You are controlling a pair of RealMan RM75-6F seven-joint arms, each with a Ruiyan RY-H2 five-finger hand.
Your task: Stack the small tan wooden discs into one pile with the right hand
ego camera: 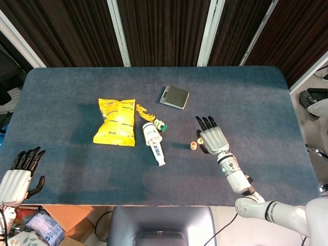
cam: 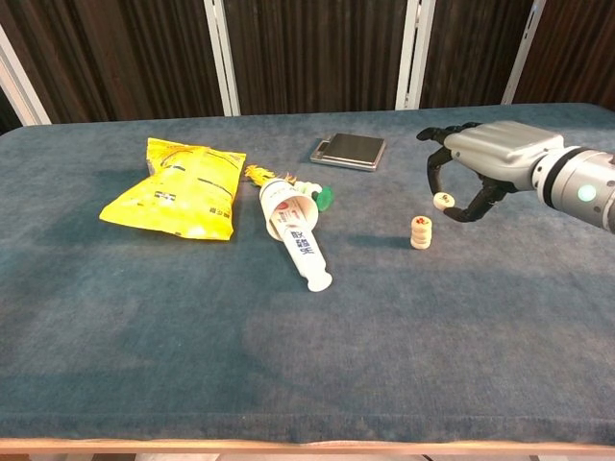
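One disc pinched in right hand, carried above desk. Pile lies at hand's 7 o'clock, near, short of alignment.

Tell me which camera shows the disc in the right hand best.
Chest view: the disc shows side-on, pinched by the right hand above the pile. In the head view the disc shows too, but smaller.

Three small tan wooden discs sit in one short pile, and a fourth small tan wooden disc is off the table in the fingers of the right hand. There is one yellow crinkled snack bag, one white plastic tube with a green-and-white item beside it, and one flat grey rectangular scale.
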